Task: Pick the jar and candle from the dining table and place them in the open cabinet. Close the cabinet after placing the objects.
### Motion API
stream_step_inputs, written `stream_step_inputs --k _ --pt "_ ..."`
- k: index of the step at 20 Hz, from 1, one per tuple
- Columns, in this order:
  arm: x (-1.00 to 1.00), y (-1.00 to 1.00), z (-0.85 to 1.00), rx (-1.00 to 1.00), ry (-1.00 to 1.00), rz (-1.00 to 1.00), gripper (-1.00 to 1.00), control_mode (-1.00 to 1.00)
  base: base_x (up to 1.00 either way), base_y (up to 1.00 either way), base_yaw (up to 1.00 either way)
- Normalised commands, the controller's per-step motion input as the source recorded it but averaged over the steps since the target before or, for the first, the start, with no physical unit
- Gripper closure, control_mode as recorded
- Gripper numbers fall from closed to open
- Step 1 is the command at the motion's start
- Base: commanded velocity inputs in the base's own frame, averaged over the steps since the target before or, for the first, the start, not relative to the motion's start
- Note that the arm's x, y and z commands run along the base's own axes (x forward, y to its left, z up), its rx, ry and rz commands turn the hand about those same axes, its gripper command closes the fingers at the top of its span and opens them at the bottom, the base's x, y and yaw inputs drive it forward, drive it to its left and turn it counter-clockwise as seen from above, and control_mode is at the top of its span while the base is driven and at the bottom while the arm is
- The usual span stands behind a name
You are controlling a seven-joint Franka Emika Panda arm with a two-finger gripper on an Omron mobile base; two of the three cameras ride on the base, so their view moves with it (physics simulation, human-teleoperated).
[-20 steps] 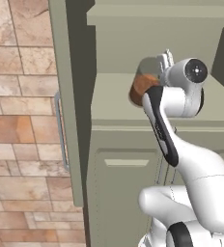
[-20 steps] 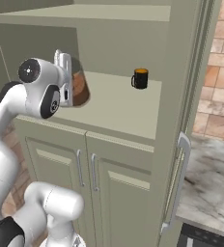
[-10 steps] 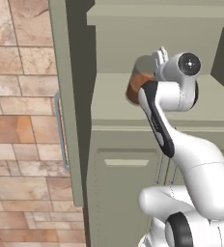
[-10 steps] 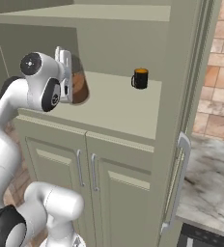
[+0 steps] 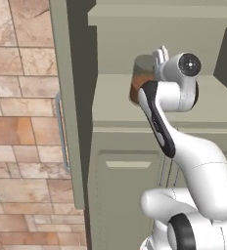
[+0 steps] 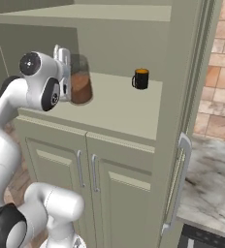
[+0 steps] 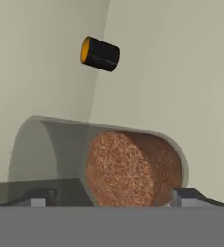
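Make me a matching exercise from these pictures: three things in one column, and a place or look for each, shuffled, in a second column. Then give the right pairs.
Things:
1. jar
2. black cup
3. cabinet door handle

Descriptions:
A. silver bar on the open door at the right of the right base view
B. on the shelf, at the gripper, brown powder inside
C. small, dark, orange top, apart from the jar on the shelf

Pairs: 1-B, 2-C, 3-A
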Motion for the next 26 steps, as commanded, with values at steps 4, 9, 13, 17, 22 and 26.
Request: stream_step_inputs --k 4,9,13,17,22,26 --pt "0.07 0.00 0.05 0.09 -0.18 0.03 -1.00 -1.00 0.00 0.00 0.00" --pt "0.16 0.00 0.20 0.09 -0.28 0.05 -1.00 -1.00 0.00 0.00 0.00" --pt "0.19 0.00 0.25 0.06 -0.42 0.08 -1.00 -1.00 0.00 0.00 0.00" --pt "-0.02 0.00 0.39 0.06 -0.42 0.08 -1.00 -1.00 0.00 0.00 0.00" --pt "-0.77 -0.02 0.30 0.02 -0.13 0.03 -1.00 -1.00 0.00 0.00 0.00" --pt "-1.00 -0.26 0.21 0.05 0.01 0.00 -1.00 -1.00 0.00 0.00 0.00"
